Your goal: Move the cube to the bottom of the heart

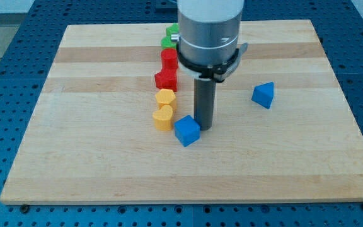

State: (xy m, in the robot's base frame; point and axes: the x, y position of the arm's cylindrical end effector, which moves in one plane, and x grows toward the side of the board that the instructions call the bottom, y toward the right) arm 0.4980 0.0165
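A blue cube lies on the wooden board near the middle. A yellow heart lies just to its left, close beside it. My tip stands right against the cube's upper right side. The cube sits to the right of the heart and slightly lower in the view.
A column of blocks runs up from the heart: a yellow block, a red block, a second red block, and green blocks partly hidden behind the arm. A blue wedge-like block lies at the right.
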